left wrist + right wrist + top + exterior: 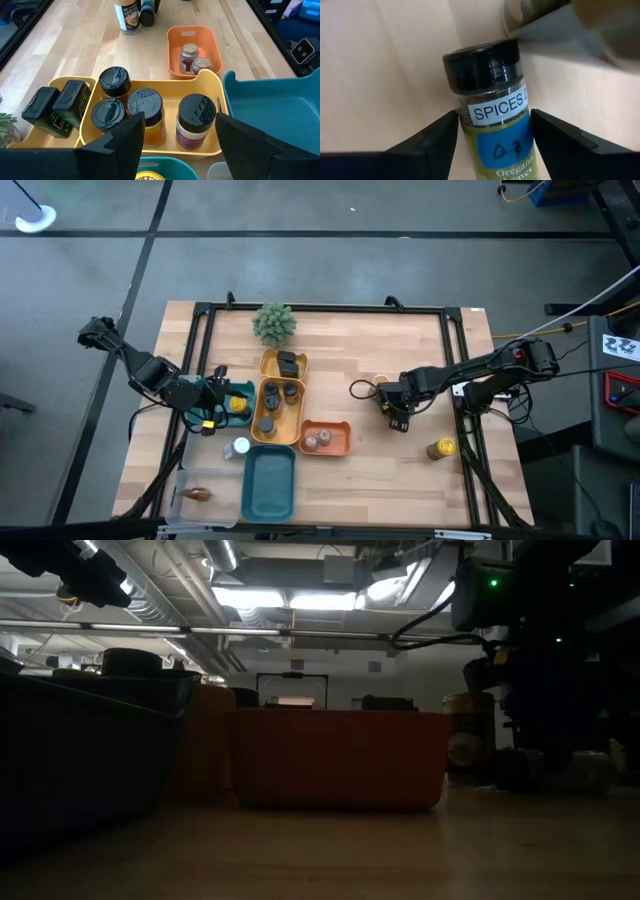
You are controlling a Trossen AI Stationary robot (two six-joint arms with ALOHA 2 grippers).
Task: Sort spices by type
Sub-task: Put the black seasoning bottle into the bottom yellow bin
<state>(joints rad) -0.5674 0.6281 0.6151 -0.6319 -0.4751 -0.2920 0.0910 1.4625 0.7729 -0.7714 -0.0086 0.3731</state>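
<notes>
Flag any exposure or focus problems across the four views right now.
Low view: backlit by ceiling lights, so the orange tray and everything near it look dark. Right wrist view: the oregano jar label reads sharp, but the object beyond it is a blur. High view: evenly lit. Left wrist view: evenly lit, the dark-capped jars crisp.

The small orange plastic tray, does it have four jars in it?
No, the small orange plastic tray holds only two cork-topped jars, standing side by side.

Oregano jar [487,95] label cut off; behind it, blur.
</notes>
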